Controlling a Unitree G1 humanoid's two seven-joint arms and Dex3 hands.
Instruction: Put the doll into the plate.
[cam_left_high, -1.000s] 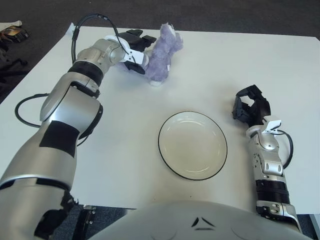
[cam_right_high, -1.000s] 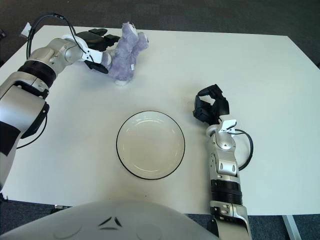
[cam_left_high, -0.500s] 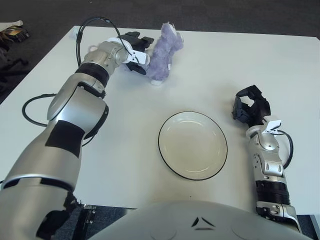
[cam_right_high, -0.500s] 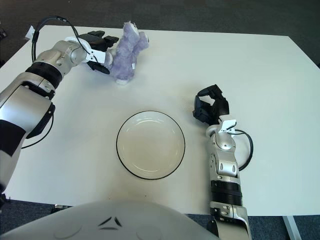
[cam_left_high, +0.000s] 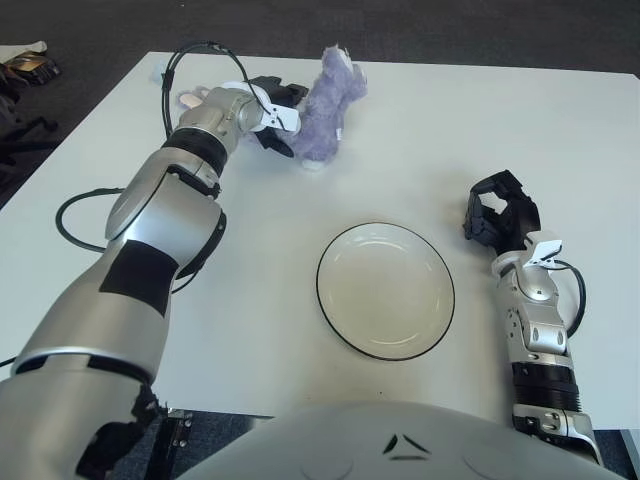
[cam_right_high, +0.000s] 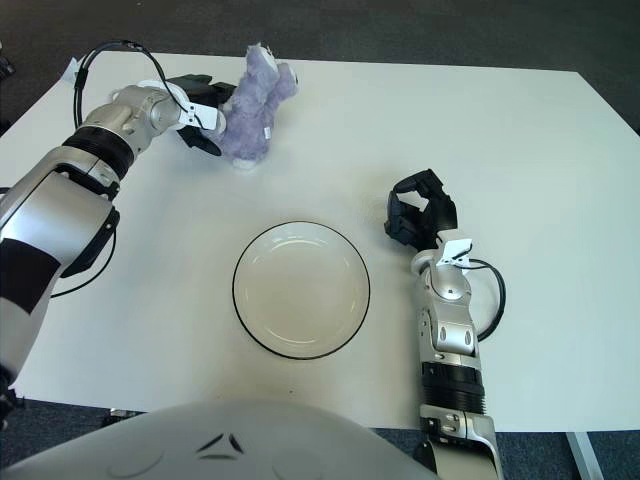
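A purple plush doll (cam_left_high: 326, 112) stands at the far side of the white table (cam_left_high: 560, 140), left of centre. My left hand (cam_left_high: 274, 112) reaches in from the left and presses against the doll's left flank, fingers spread on either side of it without a clear grasp. A white plate with a dark rim (cam_left_high: 385, 290) lies empty near the table's front, well apart from the doll. My right hand (cam_left_high: 497, 216) shows to the right of the plate, fingers curled and holding nothing.
A black cable (cam_left_high: 188, 52) loops above my left forearm. Dark floor lies beyond the table's far edge. A small dark object (cam_left_high: 25, 68) sits on the floor at the far left.
My left hand has shifted closer against the doll's left side, its forearm swinging a little to the right. Doll, plate and right hand have not moved.
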